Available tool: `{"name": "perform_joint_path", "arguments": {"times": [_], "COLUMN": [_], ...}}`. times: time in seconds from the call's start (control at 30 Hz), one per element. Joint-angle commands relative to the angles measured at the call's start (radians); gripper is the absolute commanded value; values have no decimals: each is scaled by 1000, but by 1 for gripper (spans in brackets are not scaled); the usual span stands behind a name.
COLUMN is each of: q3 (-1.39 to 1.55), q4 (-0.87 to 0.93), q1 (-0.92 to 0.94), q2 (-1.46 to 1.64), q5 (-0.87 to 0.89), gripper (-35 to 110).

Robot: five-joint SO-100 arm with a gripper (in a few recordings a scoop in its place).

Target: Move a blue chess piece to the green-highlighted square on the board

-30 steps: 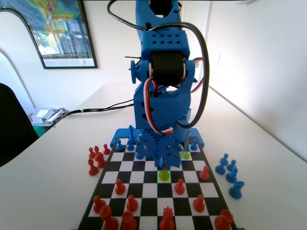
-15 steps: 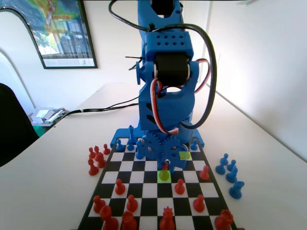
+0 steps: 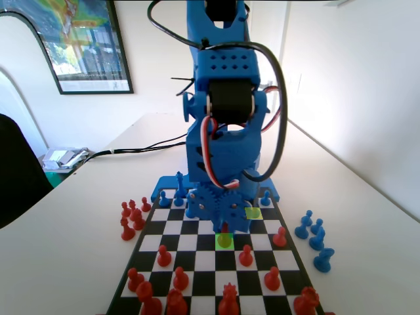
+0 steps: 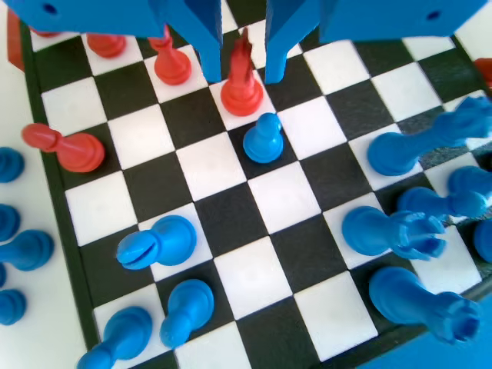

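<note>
In the wrist view my gripper (image 4: 244,73) hangs open over the board (image 4: 284,196), its jaws either side of a tall red piece (image 4: 241,88). The blue chess piece (image 4: 264,140), a short pawn, stands free on a black square just below that red piece, outside the jaws. In the fixed view the gripper (image 3: 225,226) sits low at the far edge of the green-highlighted square (image 3: 224,241). A red tip (image 3: 225,228) shows between the jaws there. The arm hides the blue pawn in this view. A lime-tinted square (image 3: 253,212) lies further back right.
Red pawns (image 3: 246,256) stand around the green square and red pieces fill the near rows. Off the board lie a red cluster (image 3: 131,216) left and a blue cluster (image 3: 314,236) right. In the wrist view taller blue pieces (image 4: 396,231) crowd the right, with more blue pieces (image 4: 157,242) lower left.
The arm's upper body swung slightly right, then back. The gripper has sunk a little lower toward the board over the same spot. No piece has moved.
</note>
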Motion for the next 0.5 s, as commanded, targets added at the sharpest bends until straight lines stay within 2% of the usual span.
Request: {"name": "perform_joint_path", "arguments": {"times": [0.0, 0.47], "q3": [8, 3], "q4": [5, 2], "q1": [-8, -17], "q2": [32, 31], "q5": [-12, -25], "gripper": [9, 1]}}
